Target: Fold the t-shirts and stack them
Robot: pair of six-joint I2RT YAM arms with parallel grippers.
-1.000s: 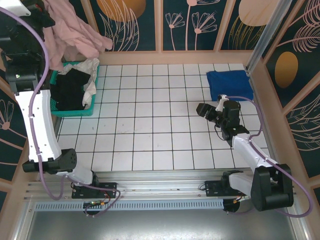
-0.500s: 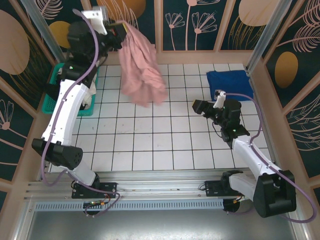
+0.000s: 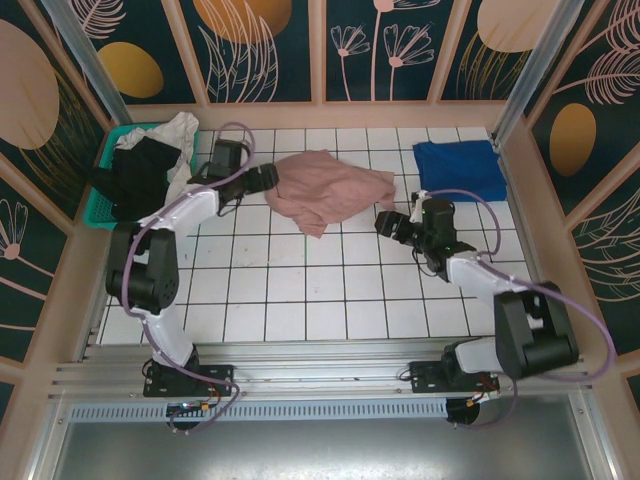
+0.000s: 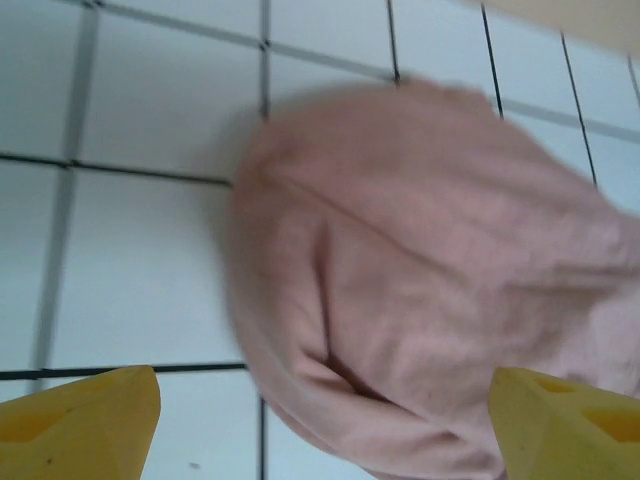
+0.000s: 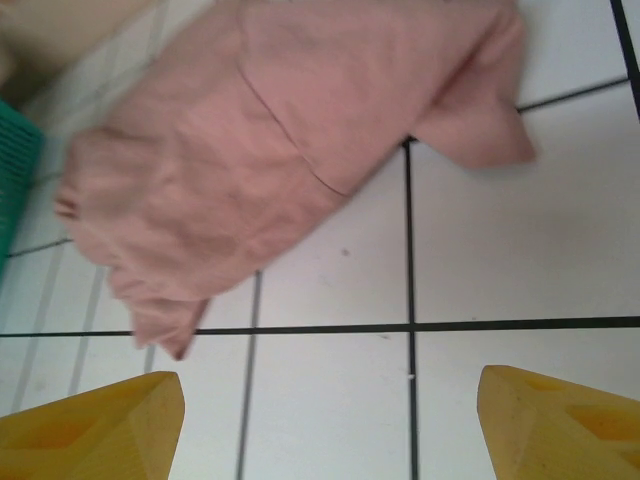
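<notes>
One pink t-shirt (image 3: 330, 190), earlier hanging from left tool (image 3: 272, 180), now crumpled on worktop (image 3: 300, 290); one blue t-shirt (image 3: 458, 168), far right. Left tool, right tool (image 3: 383, 222): both spread.

**Overhead view:** bright, even, diffuse light on the white tiled surface (image 3: 330, 290); a faint soft shadow lies along the near edge of the pink t-shirt (image 3: 330, 190).
**Left wrist view:** the t-shirt is blurred, its outline smeared, and the tile lines beside it are soft.
**Right wrist view:** the grid lines below the t-shirt are fairly crisp; the right hand (image 5: 330, 400) shows slightly soft yellow fingertips (image 5: 90, 425).
</notes>
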